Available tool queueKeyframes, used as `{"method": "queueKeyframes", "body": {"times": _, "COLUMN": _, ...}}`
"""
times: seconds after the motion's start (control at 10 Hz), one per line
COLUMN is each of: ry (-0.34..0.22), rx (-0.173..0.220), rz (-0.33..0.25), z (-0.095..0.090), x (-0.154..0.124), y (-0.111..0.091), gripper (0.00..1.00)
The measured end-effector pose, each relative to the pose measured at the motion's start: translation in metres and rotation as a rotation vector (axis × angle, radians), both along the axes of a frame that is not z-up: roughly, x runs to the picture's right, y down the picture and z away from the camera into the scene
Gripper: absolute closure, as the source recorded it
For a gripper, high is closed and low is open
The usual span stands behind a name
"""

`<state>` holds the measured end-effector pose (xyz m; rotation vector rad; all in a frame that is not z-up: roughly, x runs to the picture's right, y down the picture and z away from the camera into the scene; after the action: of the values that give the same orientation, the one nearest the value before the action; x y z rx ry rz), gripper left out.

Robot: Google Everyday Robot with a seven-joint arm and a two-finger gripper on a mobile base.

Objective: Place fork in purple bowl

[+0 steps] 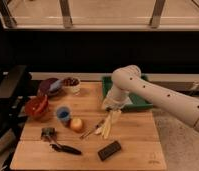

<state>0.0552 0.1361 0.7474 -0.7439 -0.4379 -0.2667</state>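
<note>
Crowded way to the purple bowl (44, 90)
The gripper (109, 106) hangs over the pale strips (109, 125); blue cup (63, 115), round fruit (76, 123) and white cup (71, 85) stand between; bare board (138, 135) front right.

The robot's arm (163, 97) is cased in smooth off-white shells with a faint cream cast, built as thick rounded tubes rather than flat panels. The long segment coming in from the right carries a few small dark round marks (168, 95) spaced along its side; whether they are screws or holes cannot be told. It joins a bulbous, dome-shaped elbow housing (127, 79) of the same pale colour, and a shorter, slimmer pale segment runs on from there. The gripper (110, 106) is also pale, over the far right part of the wooden board (138, 145), just beside the near left corner of the green tray (106, 86).
</note>
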Motion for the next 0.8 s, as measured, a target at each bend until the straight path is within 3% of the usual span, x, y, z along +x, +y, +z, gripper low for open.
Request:
{"method": "queueKeyframes", "body": {"times": 0.2, "ry": -0.037, "rx": -0.013, "rz": 0.007, "z": 0.0005, "x": -0.0142, "y": 0.0035, "gripper": 0.35}}
{"method": "queueKeyframes", "body": {"times": 0.8, "ry": -0.033, "rx": -0.014, "rz": 0.005, "z": 0.0004, "x": -0.0123, "y": 0.0046, "gripper": 0.35}}
